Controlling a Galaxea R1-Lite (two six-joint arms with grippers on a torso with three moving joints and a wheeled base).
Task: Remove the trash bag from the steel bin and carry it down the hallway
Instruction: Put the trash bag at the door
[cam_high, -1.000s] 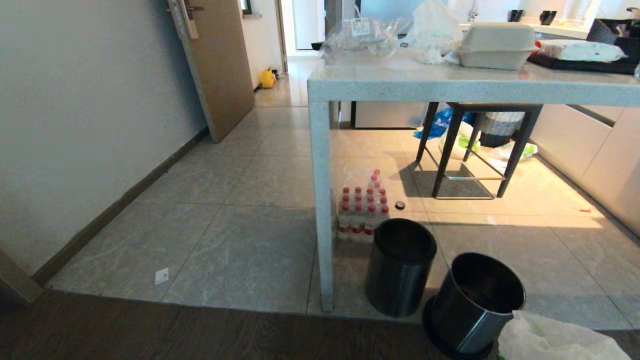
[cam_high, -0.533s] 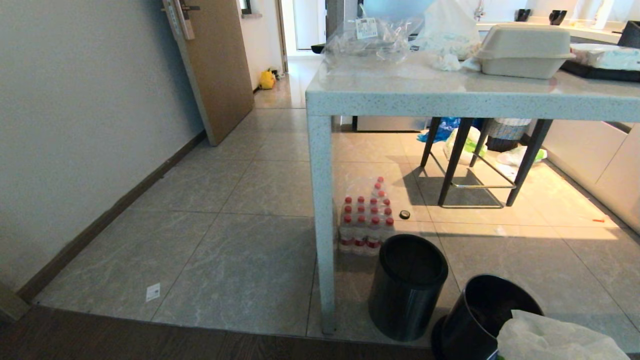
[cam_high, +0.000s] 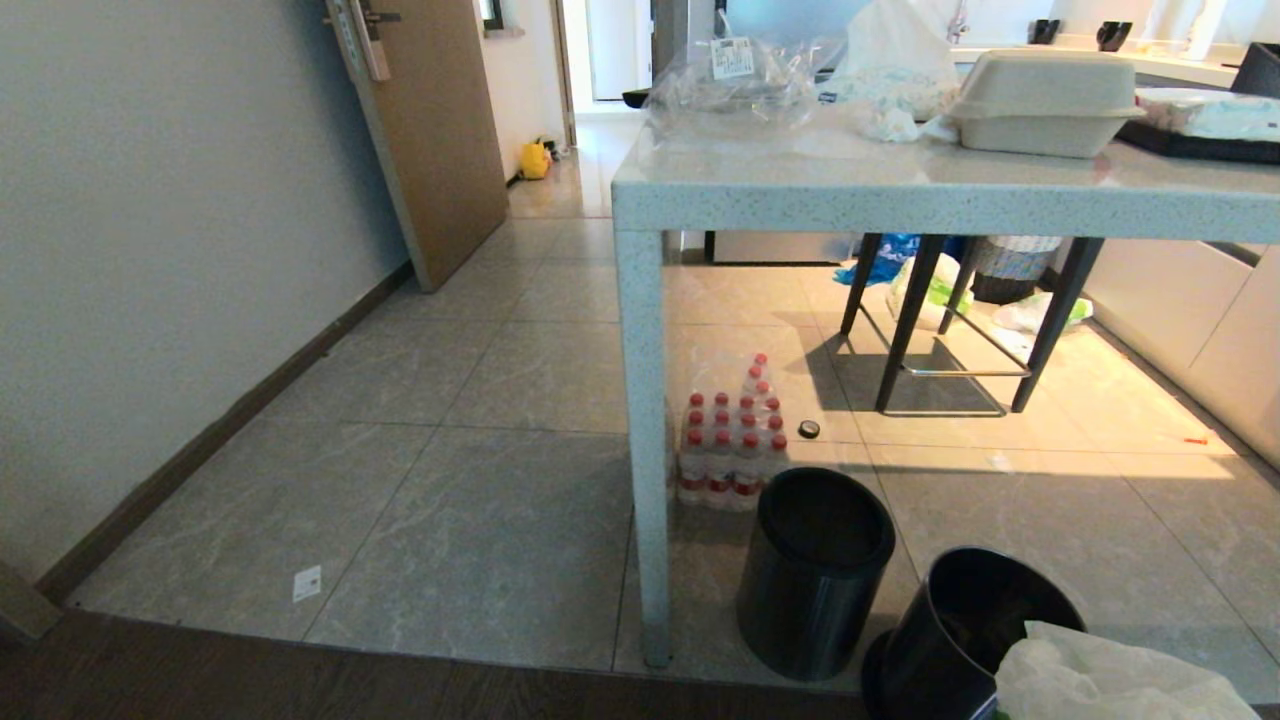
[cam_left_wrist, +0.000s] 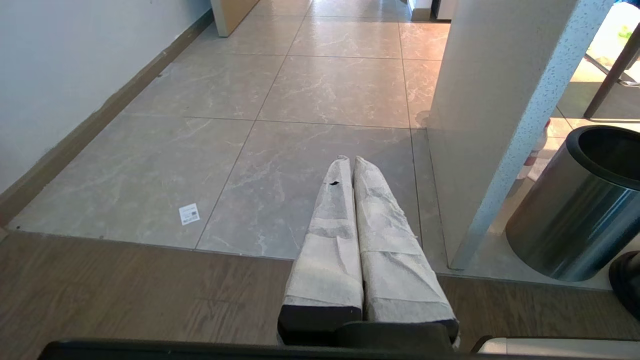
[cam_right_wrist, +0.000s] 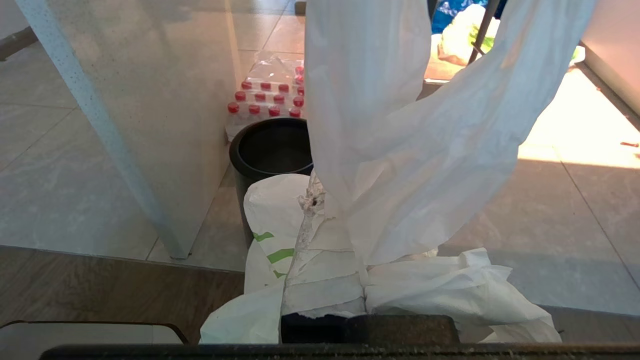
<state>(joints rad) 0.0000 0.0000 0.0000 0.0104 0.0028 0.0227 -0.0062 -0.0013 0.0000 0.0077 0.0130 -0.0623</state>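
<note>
Trash bag (cam_right_wrist: 400, 150) pinched in right tool (cam_right_wrist: 320, 200), hanging beside steel bin (cam_high: 975, 625), two bins (cam_high: 815, 570) by tabletop (cam_high: 900, 190) leg, left tool (cam_left_wrist: 350, 162) pressed together, empty.

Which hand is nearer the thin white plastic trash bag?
Right. The right hand is shut on the thin white plastic trash bag; the left hand is shut, empty, apart over floor tiles.

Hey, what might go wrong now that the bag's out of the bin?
1. The trash bag is thin; pinched in the right tool, it may tear or slip.
2. The table leg and the two bins, steel bin and black bin, crowd the route; the hanging bag might snag.
</note>
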